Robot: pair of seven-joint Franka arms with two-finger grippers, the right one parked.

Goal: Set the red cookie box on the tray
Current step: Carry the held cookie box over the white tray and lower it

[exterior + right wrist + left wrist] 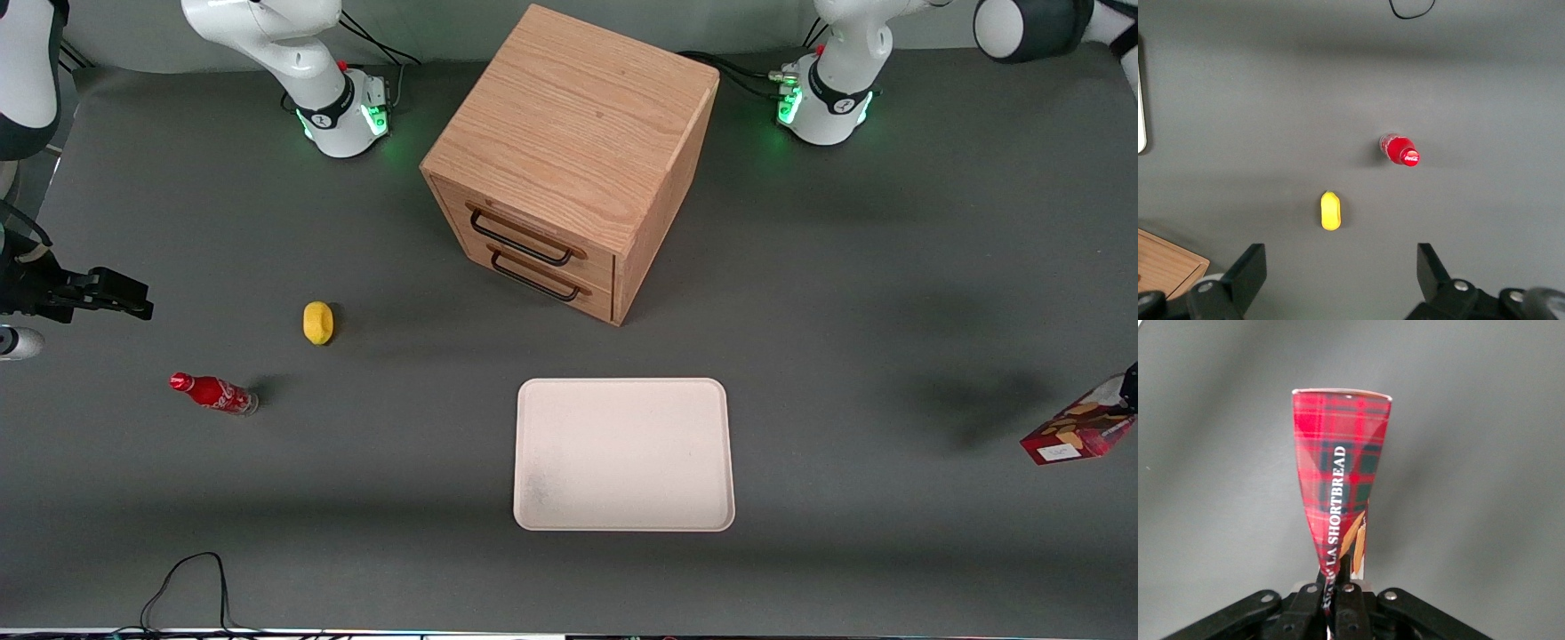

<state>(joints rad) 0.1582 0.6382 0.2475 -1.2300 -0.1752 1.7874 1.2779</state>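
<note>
Firmly, the jaws of the left arm's gripper (1338,597) are pressed together on one end of the red cookie box (1340,480), which is pinched flat between them. From that clamped end the box widens outward to its free end, so that a wedge shape is seen in the left wrist view. A red tartan pattern covers the face shown there, with the white word SHORTBREAD printed along its length and tan stick cookies pictured close to the jaws. Only plain grey table is seen around the box in that view.

In the front view the red cookie box (1077,433) is held at the working arm's end of the table, tilted, with a white label panel on its lower end and a shadow cast on the table (889,293) beside it. The box is kept well apart from the tray (624,454).

The tray is laid flat on the table, near the front camera, roughly in the middle. A wooden drawer cabinet (569,160) with two dark handles is stood farther from the camera than the tray. Toward the parked arm's end of the table a yellow lemon (318,322) is placed, and a small red cola bottle (213,393) is set nearer to the camera than the lemon.
</note>
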